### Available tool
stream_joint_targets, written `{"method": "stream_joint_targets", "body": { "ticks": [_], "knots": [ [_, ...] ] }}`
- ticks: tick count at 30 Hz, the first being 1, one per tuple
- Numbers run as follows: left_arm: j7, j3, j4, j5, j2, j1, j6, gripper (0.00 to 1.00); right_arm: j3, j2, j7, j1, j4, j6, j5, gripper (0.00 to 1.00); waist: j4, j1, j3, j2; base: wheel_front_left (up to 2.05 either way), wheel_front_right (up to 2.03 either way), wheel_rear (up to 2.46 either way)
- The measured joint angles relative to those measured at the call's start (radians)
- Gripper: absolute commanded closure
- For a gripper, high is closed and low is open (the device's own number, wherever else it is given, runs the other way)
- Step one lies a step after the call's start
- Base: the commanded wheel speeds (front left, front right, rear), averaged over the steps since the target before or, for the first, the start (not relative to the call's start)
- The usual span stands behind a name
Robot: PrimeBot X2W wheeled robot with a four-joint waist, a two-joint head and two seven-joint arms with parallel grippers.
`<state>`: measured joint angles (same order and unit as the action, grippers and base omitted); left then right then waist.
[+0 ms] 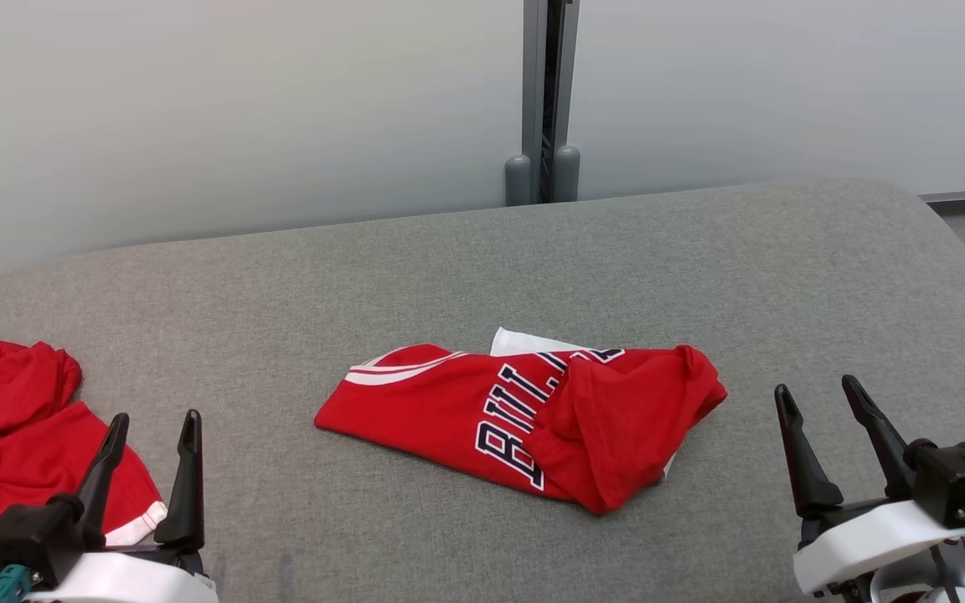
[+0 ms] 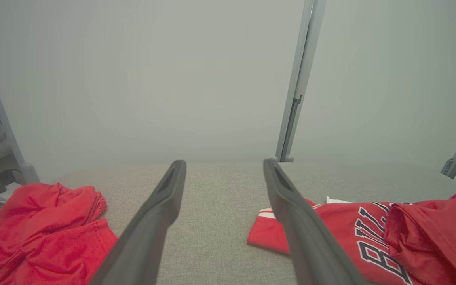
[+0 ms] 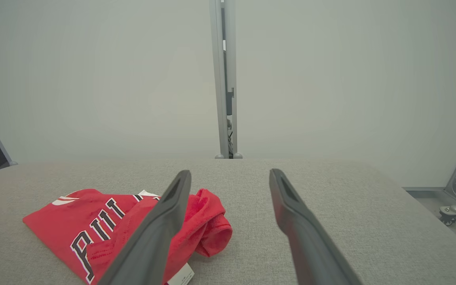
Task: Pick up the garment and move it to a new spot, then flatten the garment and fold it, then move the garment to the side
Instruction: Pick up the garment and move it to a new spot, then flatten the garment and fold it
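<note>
Left claw (image 1: 156, 417) and right claw (image 1: 815, 385) gape empty; red jersey (image 1: 441, 410) reads "BULL".

At the lower left of the head view, the left gripper (image 1: 156, 416) carries two long, matte black plastic fingers (image 1: 183, 477), broad at the root and tapering to blunt tips. They spring from a smooth, rounded white shell (image 1: 131, 582), beside a boxy black block (image 1: 26, 536) with a teal plug (image 1: 1, 584) at its lower edge. The right gripper (image 1: 815, 385), at the lower right, has the same build, with a silvery metal bracket (image 1: 943, 578) under the shell. In the wrist views the fingers look dark grey, each with a shallow recessed groove (image 3: 287, 194) on its inner face near the tip.
</note>
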<state>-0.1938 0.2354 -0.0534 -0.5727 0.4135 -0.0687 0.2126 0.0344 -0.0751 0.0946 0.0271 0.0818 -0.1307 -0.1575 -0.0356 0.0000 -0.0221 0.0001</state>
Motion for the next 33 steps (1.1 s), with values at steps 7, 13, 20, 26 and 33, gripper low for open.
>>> {"method": "stream_joint_targets", "body": {
  "ticks": [7, 13, 20, 26, 33],
  "knots": [
    [0.01, 0.003, -0.004, -0.001, 0.005, -0.006, 0.008, 0.0, -0.013, 0.007, -0.009, -0.017, -0.02, 0.0, 0.0, 0.0, 0.0, 0.0, -0.003, 0.0, 0.0, 0.0, 0.0],
    [0.011, 0.0, -0.011, -0.005, 0.006, -0.006, 0.012, 0.0, -0.017, 0.011, -0.015, -0.018, -0.029, 0.0, 0.0, 0.0, 0.003, 0.0, -0.004, 0.0, 0.0, 0.0, 0.0],
    [0.002, -0.004, -0.011, -0.011, 0.002, -0.001, 0.015, 0.0, -0.018, 0.014, -0.016, -0.018, -0.031, 0.0, 0.0, 0.0, 0.012, 0.0, -0.004, 0.0, 0.0, 0.0, 0.0],
    [-0.001, -0.004, -0.011, -0.012, 0.0, 0.012, 0.017, 0.0, -0.001, 0.013, -0.024, -0.015, -0.032, 0.0, 0.002, 0.0, 0.024, 0.0, -0.002, 0.0, 0.0, 0.0, 0.0],
    [-0.005, 0.001, -0.006, -0.013, 0.003, 0.049, 0.006, 0.0, 0.106, 0.003, -0.057, 0.012, -0.014, 0.0, 0.002, 0.0, 0.06, 0.0, 0.011, 0.0, 0.0, 0.0, 0.0]
  ]
}}
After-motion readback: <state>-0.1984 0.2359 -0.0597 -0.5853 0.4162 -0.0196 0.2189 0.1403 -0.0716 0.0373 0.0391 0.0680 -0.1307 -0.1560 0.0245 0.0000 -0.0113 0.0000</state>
